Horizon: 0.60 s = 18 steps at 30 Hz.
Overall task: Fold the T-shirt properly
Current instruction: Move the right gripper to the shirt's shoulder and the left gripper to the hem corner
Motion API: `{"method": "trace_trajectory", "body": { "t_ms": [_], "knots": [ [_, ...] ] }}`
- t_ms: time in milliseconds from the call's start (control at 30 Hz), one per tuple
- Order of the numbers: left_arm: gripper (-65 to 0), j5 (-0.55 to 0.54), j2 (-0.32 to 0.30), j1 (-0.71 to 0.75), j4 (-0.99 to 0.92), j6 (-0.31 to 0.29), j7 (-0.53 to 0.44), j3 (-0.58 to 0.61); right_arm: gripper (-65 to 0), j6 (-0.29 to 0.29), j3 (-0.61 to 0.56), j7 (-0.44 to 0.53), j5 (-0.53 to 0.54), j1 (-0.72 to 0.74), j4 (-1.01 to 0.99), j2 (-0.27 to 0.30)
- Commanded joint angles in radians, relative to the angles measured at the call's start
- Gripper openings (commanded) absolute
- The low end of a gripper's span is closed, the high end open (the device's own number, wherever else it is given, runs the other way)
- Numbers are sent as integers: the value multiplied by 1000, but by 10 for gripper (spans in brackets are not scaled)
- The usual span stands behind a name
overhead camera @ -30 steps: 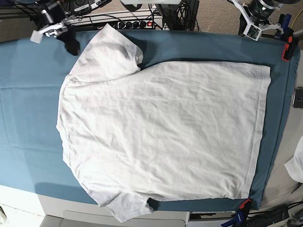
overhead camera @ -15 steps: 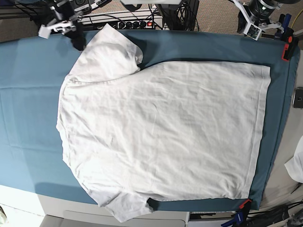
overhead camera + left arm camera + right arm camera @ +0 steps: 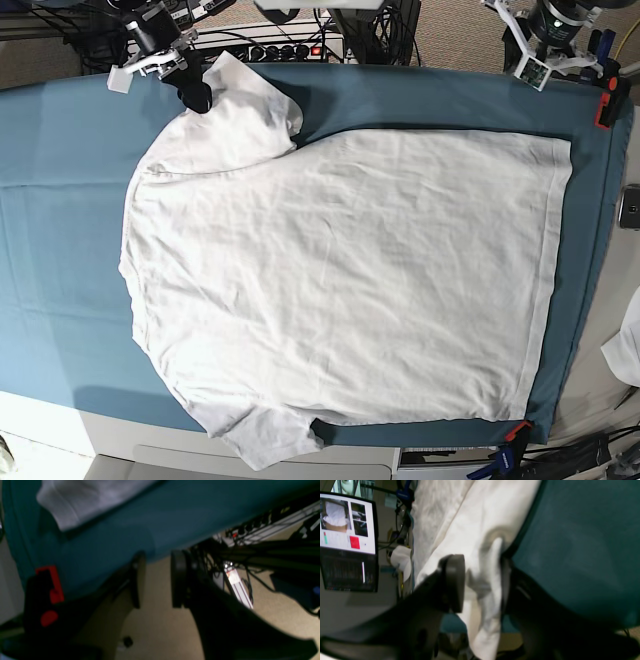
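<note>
The white T-shirt (image 3: 340,270) lies spread flat on the teal sheet (image 3: 60,200), collar side to the left and hem to the right. My right gripper (image 3: 195,96) is at the far sleeve's outer edge. In the right wrist view its jaws (image 3: 481,583) stand apart, with the sleeve (image 3: 485,555) bunched between them against the right finger. My left gripper (image 3: 157,580) is open and empty, past the table's back right corner over the floor, away from the shirt's hem corner (image 3: 67,502). In the base view the left gripper (image 3: 533,68) shows at the top right.
Red clamps (image 3: 607,105) (image 3: 517,431) pin the sheet at the right corners; one shows near the left gripper (image 3: 48,587). A white fabric scrap (image 3: 628,350) hangs off the right side. Power strips and cables (image 3: 285,48) run behind the table. A monitor (image 3: 347,542) stands beyond the table.
My right gripper has travelled right along the back edge and reached the far sleeve. The left arm has hardly moved. The shirt lies as before.
</note>
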Motion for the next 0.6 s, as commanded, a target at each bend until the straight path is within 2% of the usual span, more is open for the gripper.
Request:
{"method": "trace_trajectory", "body": {
  "t_ms": [0, 100, 167, 433, 567],
  "knots": [
    [-467, -9, -5, -6, 15, 4, 1, -4, -510, -4, 7, -14, -17, -11, 10, 8],
    [-467, -28, -3, -50, 15, 41, 17, -5, -613, -4, 23, -32, -19, -13, 10, 8],
    [-467, -70, -3, -84, 15, 64, 41, -23, -650, -4, 24, -34, -22, -17, 10, 11],
    [-467, -309, -3, -221, -64, 49, 83, -254, -650, 3, 24, -32, -25, -27, 10, 11],
    [-467, -465, -4, -330, -190, -25, 138, -400, -650, 3, 23, -26, -48, -27, 10, 23]
  ]
}}
